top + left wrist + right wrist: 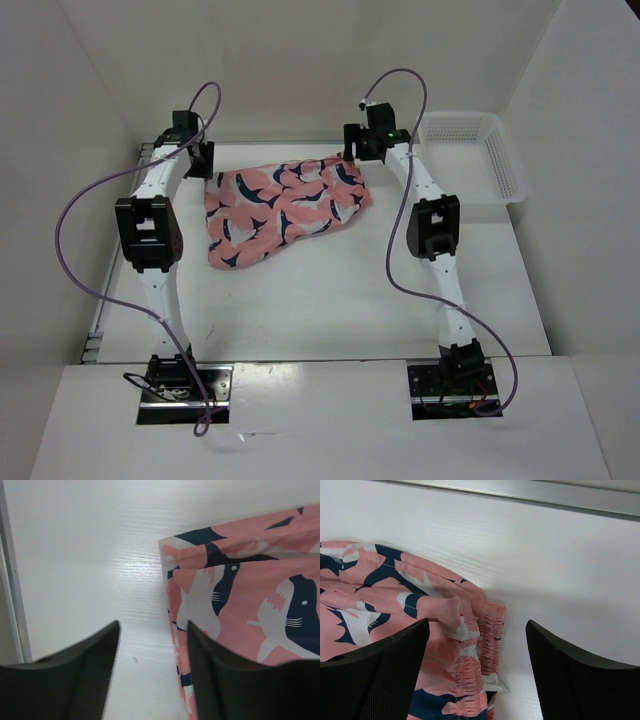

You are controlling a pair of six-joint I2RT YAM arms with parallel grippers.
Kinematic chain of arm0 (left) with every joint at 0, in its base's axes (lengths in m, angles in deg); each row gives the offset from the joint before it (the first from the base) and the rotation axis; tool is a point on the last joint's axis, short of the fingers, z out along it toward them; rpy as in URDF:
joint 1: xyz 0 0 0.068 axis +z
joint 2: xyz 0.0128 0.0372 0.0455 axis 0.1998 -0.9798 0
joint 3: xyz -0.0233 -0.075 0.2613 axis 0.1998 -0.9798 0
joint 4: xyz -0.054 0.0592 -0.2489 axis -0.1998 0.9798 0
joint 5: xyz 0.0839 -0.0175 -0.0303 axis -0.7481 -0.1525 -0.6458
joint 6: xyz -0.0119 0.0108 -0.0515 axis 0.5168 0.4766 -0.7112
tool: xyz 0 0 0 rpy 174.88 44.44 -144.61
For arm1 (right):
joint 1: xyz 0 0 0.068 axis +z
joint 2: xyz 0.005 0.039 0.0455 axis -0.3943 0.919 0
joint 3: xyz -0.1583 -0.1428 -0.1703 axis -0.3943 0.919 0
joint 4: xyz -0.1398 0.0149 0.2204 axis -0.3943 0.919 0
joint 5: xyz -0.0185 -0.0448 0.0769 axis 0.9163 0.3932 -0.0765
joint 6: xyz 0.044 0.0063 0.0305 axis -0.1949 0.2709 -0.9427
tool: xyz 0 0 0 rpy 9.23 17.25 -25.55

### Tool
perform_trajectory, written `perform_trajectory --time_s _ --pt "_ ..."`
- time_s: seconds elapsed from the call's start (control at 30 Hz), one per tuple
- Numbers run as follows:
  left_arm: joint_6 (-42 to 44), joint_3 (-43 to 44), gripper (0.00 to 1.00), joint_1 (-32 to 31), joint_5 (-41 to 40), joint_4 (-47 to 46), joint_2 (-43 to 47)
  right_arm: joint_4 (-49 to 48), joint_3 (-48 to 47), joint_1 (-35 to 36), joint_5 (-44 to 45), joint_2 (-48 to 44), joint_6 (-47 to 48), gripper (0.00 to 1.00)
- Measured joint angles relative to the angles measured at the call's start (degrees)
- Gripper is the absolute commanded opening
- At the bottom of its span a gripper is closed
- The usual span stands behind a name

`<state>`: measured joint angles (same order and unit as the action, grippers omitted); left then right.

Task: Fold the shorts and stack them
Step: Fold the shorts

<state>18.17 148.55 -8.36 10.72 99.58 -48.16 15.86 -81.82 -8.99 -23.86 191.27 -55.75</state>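
Note:
The shorts [285, 205], salmon-pink with navy-and-white fish shapes, lie folded flat on the white table at the back centre. My left gripper [203, 160] hangs at their left corner. In the left wrist view it [153, 625] is open, with bare table and the cloth's hem edge [175, 630] between the fingers and nothing held. My right gripper [355, 150] is at the shorts' far right corner. In the right wrist view it [477, 625] is open over the gathered elastic waistband [480, 645], which lies loose between the fingers.
A white plastic basket [470, 160] stands at the back right, beside the right arm. White walls close in the table on three sides. A metal rail [10, 580] runs along the left edge and another rail [520, 500] along the back.

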Motion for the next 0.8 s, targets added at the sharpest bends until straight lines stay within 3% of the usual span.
perform_trajectory --time_s 0.1,0.27,0.53,0.8 --pt "-0.1 0.6 0.77 0.9 0.0 0.3 -0.1 0.0 1.7 0.0 0.1 -1.0 0.5 0.83" --pt "-0.3 -0.6 0.78 1.3 1.7 1.0 0.6 0.9 12.0 -0.6 -4.4 -7.8 1.7 0.83" --pt "-0.3 -19.2 0.8 1.1 5.7 2.5 12.5 0.9 28.8 -3.1 -11.1 -22.3 1.7 0.81" --pt "-0.3 -22.9 0.82 -0.1 7.1 2.5 12.8 0.4 34.0 -4.1 -12.6 -20.4 -0.4 0.81"
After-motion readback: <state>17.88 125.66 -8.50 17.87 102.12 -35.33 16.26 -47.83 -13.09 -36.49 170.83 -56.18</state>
